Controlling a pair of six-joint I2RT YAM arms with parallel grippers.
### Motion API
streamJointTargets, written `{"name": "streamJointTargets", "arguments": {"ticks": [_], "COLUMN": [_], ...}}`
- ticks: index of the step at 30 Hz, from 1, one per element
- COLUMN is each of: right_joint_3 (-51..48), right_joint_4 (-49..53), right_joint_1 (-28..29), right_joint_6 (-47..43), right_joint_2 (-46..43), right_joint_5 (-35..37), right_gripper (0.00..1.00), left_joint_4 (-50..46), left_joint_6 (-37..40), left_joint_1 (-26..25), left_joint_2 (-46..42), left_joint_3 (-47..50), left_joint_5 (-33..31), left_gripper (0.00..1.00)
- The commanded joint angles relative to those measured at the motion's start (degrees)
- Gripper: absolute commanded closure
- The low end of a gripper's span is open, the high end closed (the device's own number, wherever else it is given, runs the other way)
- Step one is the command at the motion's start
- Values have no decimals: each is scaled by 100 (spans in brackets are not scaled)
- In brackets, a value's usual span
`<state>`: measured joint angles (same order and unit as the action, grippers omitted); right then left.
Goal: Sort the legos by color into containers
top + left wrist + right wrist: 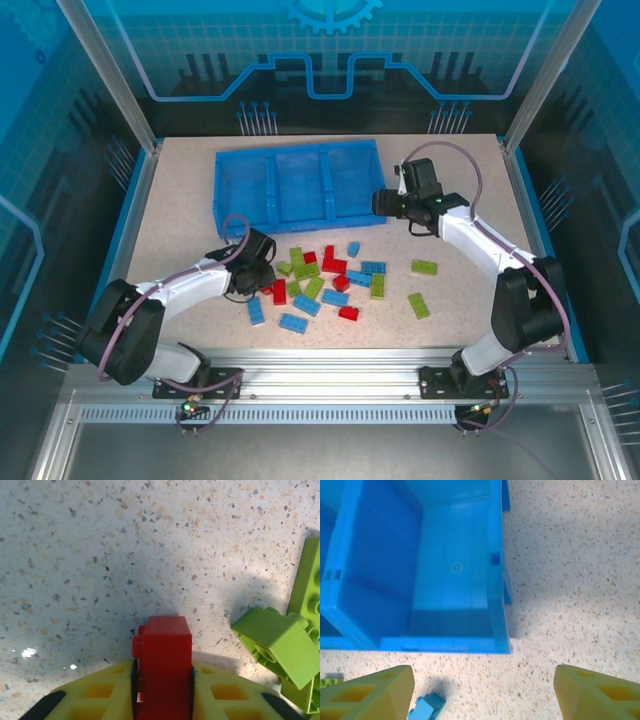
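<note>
My left gripper (262, 274) is low over the table at the left edge of the lego pile, shut on a red lego (165, 645) that stands upright between its yellow fingers (90, 695). Lime green legos (277, 645) lie just to its right. Red, lime green and light blue legos (330, 280) are scattered across the middle of the table. The bright-blue tray (218, 190) with three compartments sits behind them, and I see no bricks in it. My right gripper (395, 202) hovers open beside the tray's near right corner (500, 645). A light blue lego (426, 707) lies by its left finger.
Two lime green bricks (424, 267) (418, 305) lie apart at the right of the pile. A metal frame with thin blue side edges surrounds the speckled table, with dark, blue-patterned panels around it. Bare table stretches right of the tray (580, 580).
</note>
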<state>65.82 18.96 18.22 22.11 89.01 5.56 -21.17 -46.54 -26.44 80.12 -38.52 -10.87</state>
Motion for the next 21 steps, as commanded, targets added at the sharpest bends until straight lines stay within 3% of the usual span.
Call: {"name": "streamJointTargets", "arguments": {"ticks": [1,9,13,17,21], "right_joint_3": [-302,-820,-1030,-1244,-1404], "right_joint_4": [186,514,608,610,571], "right_joint_1": [2,65,495,1173,1842], "right_joint_6": [74,57,-150,-282,-98], "right_joint_2": [-328,-904,-1157,-1283,-1239], "right_joint_5": [77,101,-87,-33,147], "right_gripper": [25,24,25,26,27], "left_joint_4": [-83,-567,-473,-300,-298], "left_joint_6": [-4,281,805,1379,1642], "left_joint_1": [-33,-28,-25,91,430], "left_joint_2": [-3,-519,-654,-19,1077], "left_joint_3": [-202,-684,-1396,-2498,-3704], "left_joint_5": [-207,-641,-812,-604,108], "left_gripper": [77,77,75,72,72]}}
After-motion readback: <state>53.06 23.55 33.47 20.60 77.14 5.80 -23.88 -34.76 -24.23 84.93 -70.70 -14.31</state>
